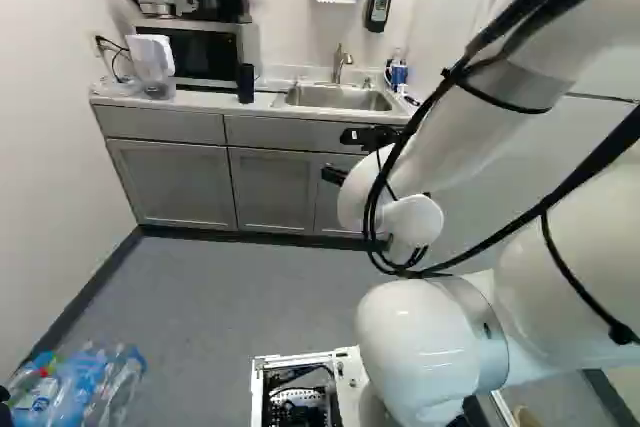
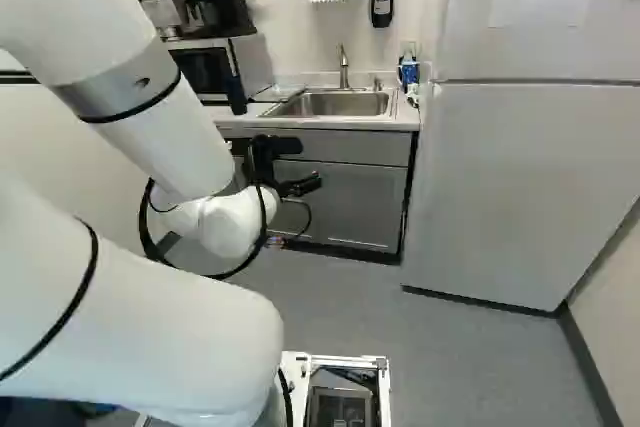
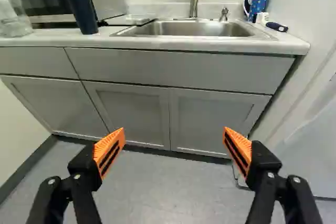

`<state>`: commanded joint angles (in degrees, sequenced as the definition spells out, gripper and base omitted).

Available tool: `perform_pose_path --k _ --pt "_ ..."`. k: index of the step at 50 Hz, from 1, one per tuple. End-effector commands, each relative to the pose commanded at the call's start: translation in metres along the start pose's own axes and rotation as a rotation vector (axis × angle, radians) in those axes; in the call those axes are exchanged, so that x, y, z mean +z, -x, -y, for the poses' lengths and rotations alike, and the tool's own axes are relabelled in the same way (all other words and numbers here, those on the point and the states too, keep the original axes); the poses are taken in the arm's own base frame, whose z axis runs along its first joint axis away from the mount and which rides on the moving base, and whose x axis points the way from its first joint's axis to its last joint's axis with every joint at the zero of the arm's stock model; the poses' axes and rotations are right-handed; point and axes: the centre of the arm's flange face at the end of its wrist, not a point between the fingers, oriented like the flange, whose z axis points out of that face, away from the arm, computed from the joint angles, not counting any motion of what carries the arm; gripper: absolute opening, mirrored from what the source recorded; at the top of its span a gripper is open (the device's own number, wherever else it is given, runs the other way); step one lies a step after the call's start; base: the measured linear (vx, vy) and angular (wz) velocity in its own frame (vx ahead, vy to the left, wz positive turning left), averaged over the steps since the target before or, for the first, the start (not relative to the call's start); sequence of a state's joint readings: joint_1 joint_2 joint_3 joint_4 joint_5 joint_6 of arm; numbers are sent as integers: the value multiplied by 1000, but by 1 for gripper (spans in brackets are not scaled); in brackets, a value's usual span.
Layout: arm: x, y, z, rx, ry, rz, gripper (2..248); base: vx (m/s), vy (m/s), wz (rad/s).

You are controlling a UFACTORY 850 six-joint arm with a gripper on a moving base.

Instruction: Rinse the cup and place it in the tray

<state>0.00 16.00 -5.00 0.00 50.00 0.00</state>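
Gripper (image 2: 308, 165) parted wide, tall dark cup (image 3: 81, 9) upright

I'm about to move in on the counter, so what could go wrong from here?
The dark cup stands near the front edge of the counter, so a low or hasty approach might tip it off. The microwave is close behind it, and the wide-open claw could bump that while closing in. A patterned blue mug stands on the sink's other side, so the wrong one might get picked.
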Motion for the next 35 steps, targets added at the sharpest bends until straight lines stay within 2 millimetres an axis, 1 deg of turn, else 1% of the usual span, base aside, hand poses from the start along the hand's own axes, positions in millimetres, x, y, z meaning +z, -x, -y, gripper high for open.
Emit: perform_pose_path --k 1,10,35 --pt "4 -7 -1 1 3 -13 247 0 0 0" --pt "12 -19 -3 3 9 -34 247 0 0 0" --pt "44 -60 -7 6 21 -89 247 0 0 0"
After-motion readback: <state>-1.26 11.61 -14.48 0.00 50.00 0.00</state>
